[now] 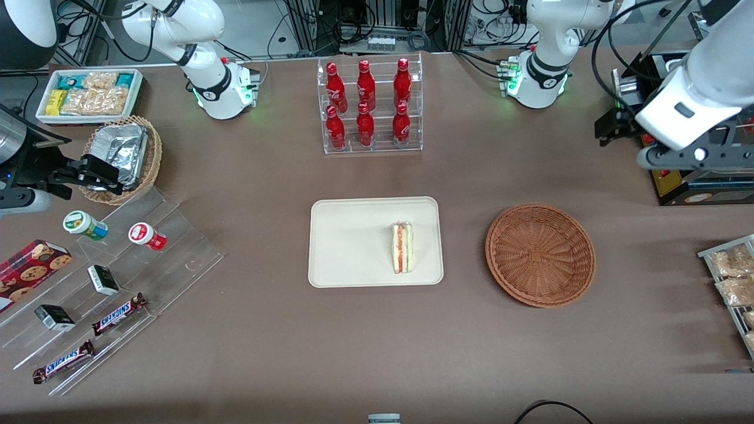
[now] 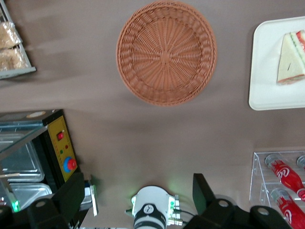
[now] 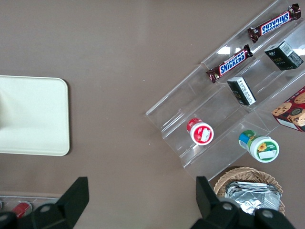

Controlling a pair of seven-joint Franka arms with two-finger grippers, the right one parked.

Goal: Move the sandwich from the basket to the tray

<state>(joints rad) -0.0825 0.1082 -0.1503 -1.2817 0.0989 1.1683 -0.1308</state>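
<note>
The sandwich point(image 1: 403, 247) already lies on the tray point(image 1: 341, 235), at about 3 o'clock from the tray's middle, close to the rim that faces the basket point(image 1: 540, 254). The basket is bare inside. So the placing looks done, and the step in hand is the retreat.

The gripper point(image 1: 612, 126) hangs high over the working arm's end of the table, at about 2 o'clock from the basket and well apart from it. In the left wrist view its jaws stand spread wide with nothing between them.

By my reading, the next move calls for little: the arm need only park clear, with no further grasp.

The sandwich is a pale wedge standing upright on one edge, its red and green filling showing as stripes along the cut edge. It looks whole and settled fully inside the rim.
</note>
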